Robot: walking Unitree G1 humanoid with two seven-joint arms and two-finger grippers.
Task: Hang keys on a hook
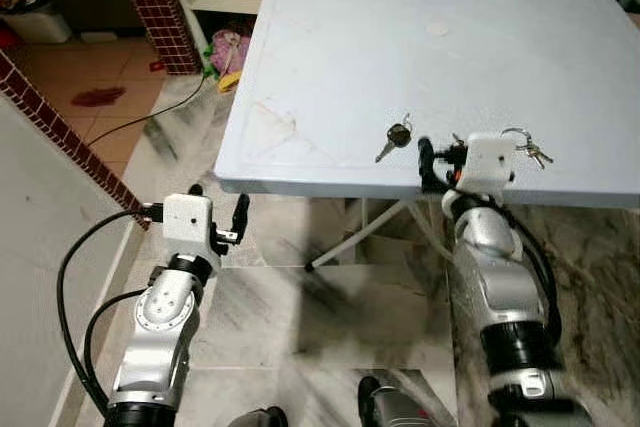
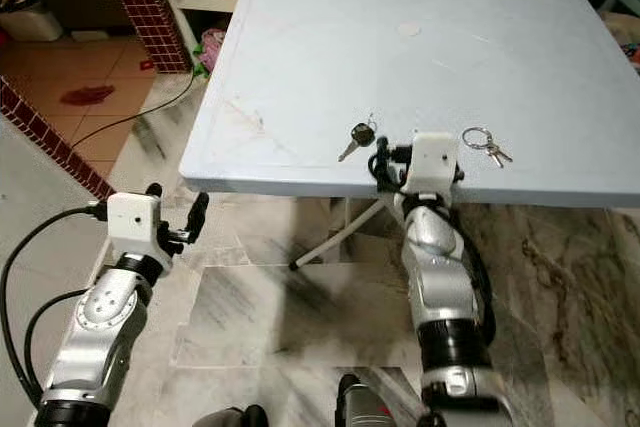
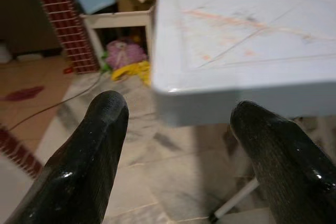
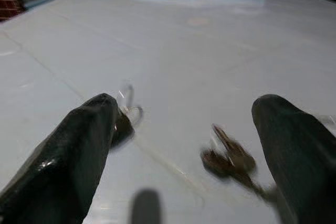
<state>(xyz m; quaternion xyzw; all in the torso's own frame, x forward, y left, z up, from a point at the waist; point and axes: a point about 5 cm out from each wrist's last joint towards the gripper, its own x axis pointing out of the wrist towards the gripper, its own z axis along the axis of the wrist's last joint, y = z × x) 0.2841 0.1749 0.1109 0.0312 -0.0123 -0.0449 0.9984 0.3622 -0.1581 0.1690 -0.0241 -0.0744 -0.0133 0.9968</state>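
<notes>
A pale blue plastic table (image 1: 400, 47) is filling twelve to three o'clock, standing on marbled floor tiles (image 1: 270, 317); a red brick column (image 1: 150, 2) is rising at eleven.

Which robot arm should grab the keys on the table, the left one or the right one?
Probably the right. The right gripper is open at the table's near edge, between the black-headed key and the keys on a ring. The left gripper hangs lower, off the table's corner.
</notes>
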